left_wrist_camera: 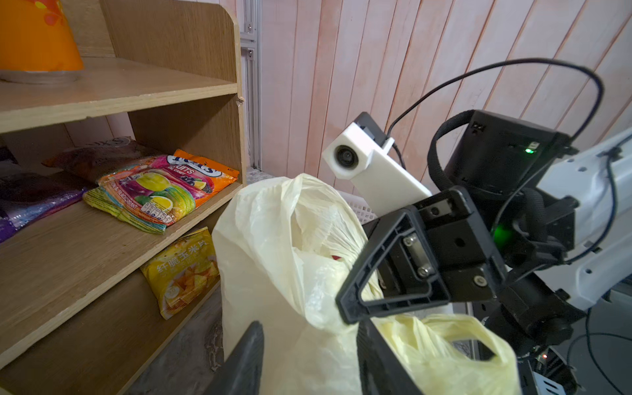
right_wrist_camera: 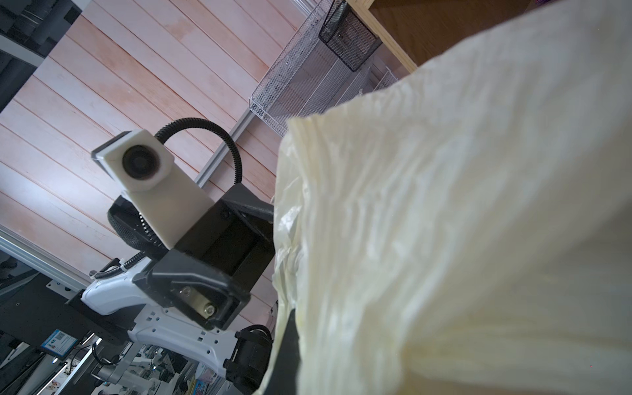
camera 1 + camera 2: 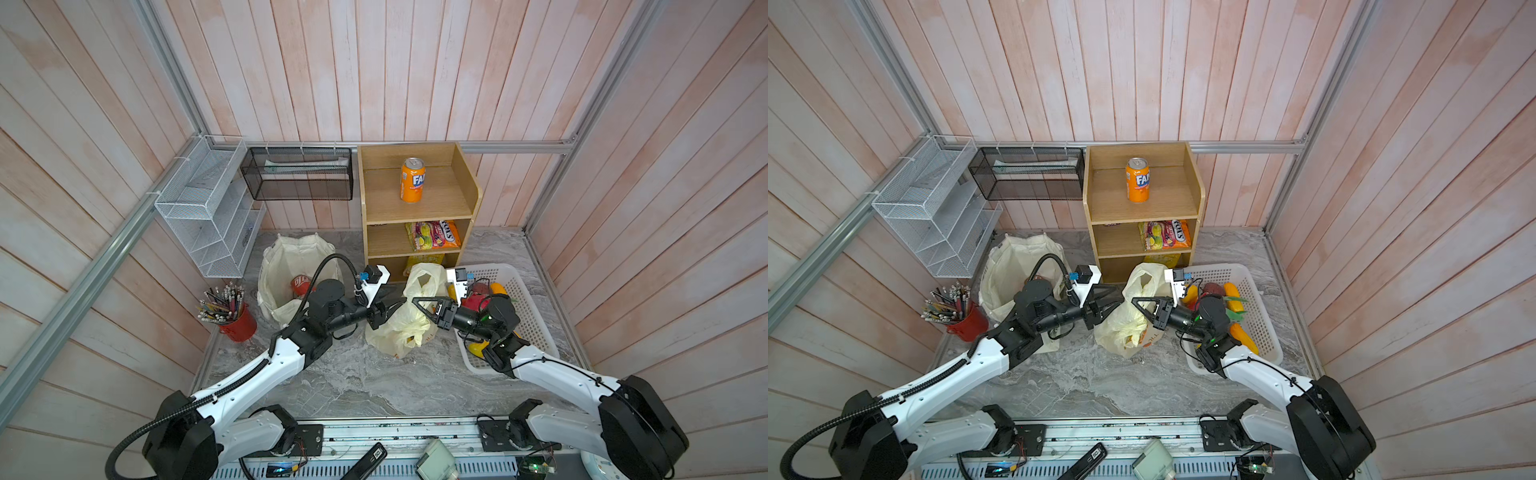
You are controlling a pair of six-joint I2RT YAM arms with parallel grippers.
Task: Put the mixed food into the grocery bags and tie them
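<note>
Top views look down; wrist views seemingly hug plastic bag [image 1: 273,239].

Pale pink-and-white plank walls [image 3: 374,70] close in three sides, edged with aluminium rails [image 3: 519,147]. The ground surface [image 3: 374,386] is grey marbled stone. A three-tier wooden shelf unit [image 3: 382,203] stands at the back. Beside it hang a black mesh tray [image 3: 297,174] and a white wire rack [image 3: 208,208] — all evenly lit.
</note>
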